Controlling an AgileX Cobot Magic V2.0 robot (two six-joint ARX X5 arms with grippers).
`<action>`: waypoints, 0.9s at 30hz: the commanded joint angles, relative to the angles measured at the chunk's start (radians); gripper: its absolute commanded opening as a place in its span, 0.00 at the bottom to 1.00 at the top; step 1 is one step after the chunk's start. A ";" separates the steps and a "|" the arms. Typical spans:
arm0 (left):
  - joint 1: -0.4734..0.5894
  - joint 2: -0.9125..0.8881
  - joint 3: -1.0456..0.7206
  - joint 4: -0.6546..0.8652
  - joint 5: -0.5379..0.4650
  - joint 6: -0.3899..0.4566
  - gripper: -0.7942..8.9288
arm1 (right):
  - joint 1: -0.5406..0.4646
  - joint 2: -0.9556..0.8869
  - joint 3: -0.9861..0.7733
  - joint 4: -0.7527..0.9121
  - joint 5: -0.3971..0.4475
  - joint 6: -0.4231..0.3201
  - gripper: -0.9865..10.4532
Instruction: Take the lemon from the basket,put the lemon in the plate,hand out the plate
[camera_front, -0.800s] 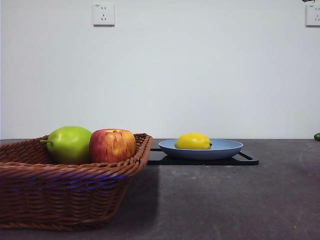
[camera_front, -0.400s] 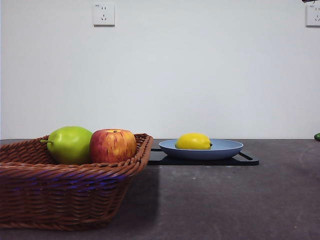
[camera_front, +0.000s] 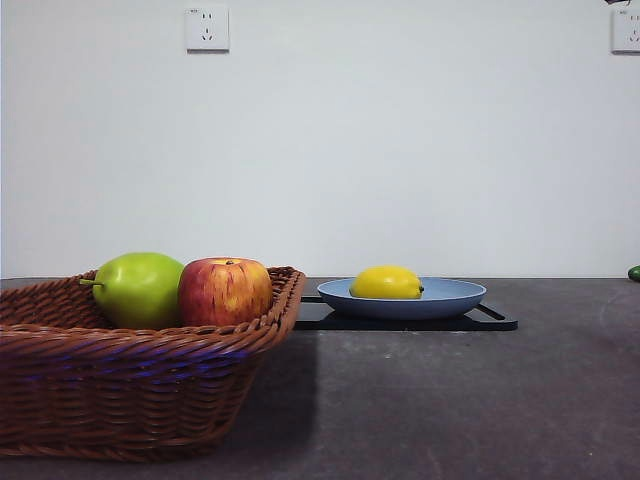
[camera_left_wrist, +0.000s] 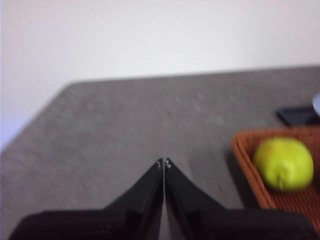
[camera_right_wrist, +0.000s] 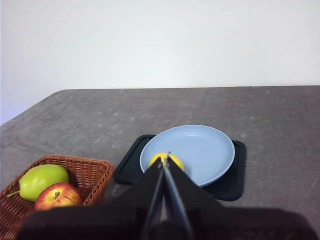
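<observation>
The yellow lemon (camera_front: 387, 283) lies in the blue plate (camera_front: 455, 296), at its left side; it also shows in the right wrist view (camera_right_wrist: 174, 160) on the plate (camera_right_wrist: 200, 150). The brown wicker basket (camera_front: 120, 385) stands at the front left. My right gripper (camera_right_wrist: 165, 161) is shut and empty, held high above and well back from the plate. My left gripper (camera_left_wrist: 163, 163) is shut and empty, off to the side of the basket (camera_left_wrist: 250, 170). Only a dark tip (camera_front: 618, 2) shows at the front view's top right corner.
A green pear-like fruit (camera_front: 140, 289) and a red-yellow apple (camera_front: 225, 291) sit in the basket. The plate rests on a flat black tray (camera_front: 495, 321). A small green thing (camera_front: 634, 273) lies at the table's far right edge.
</observation>
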 joint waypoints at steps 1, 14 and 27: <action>0.021 -0.004 -0.055 0.045 0.017 -0.010 0.09 | 0.006 0.002 0.010 0.010 0.003 0.012 0.10; 0.042 -0.016 -0.180 0.125 0.034 -0.013 0.09 | 0.006 0.002 0.010 0.010 0.003 0.012 0.10; 0.042 -0.016 -0.180 0.128 0.034 -0.013 0.09 | 0.006 0.002 0.010 0.010 0.003 0.012 0.10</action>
